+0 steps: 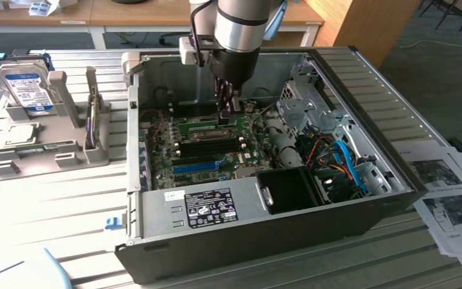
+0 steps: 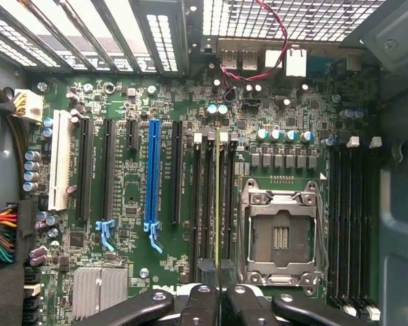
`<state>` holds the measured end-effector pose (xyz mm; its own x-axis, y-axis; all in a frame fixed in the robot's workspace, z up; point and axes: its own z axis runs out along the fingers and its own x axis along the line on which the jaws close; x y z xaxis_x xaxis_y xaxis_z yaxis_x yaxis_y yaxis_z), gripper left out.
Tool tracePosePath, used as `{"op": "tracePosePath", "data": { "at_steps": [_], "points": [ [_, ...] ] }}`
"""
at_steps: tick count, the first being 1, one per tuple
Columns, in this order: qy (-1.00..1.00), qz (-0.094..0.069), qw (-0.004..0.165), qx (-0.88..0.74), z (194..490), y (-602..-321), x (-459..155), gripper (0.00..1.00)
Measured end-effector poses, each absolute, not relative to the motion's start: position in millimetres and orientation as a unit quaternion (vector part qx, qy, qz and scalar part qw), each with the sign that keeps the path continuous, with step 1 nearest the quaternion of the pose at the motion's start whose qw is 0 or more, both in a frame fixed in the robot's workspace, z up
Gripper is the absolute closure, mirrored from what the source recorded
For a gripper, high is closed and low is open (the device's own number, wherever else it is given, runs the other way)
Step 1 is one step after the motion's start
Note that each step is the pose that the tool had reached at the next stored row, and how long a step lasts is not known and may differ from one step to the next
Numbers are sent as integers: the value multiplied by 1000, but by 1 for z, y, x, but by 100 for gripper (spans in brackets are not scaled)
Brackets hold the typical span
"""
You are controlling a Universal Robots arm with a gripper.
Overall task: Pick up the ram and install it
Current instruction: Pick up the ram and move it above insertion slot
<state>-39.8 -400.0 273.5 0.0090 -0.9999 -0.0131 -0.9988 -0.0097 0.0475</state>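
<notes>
I see the black two-finger gripper (image 2: 217, 269) clamped on the thin green ram stick (image 2: 217, 197). The stick is held edge-on between its fingers, just over the long black memory slots (image 2: 198, 204) of the green motherboard (image 2: 126, 234) beneath. I cannot tell if it touches them.

You look straight down on the green motherboard (image 2: 122, 102), where the gripper (image 2: 217, 269) pinches the ram (image 2: 217, 197), seen edge-on as a thin yellowish line. The ram runs along the black memory slots (image 2: 198, 197), between the long blue slot (image 2: 153, 173) and the open processor socket (image 2: 280, 234). Whether it touches a slot, you cannot tell.
</notes>
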Motion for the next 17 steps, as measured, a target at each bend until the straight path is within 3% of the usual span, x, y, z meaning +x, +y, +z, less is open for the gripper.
{"op": "tracePosePath", "data": {
  "at_steps": [17],
  "points": [
    [-704, -21, 12, 710, 269, -400, -37, 89]
  ]
}}
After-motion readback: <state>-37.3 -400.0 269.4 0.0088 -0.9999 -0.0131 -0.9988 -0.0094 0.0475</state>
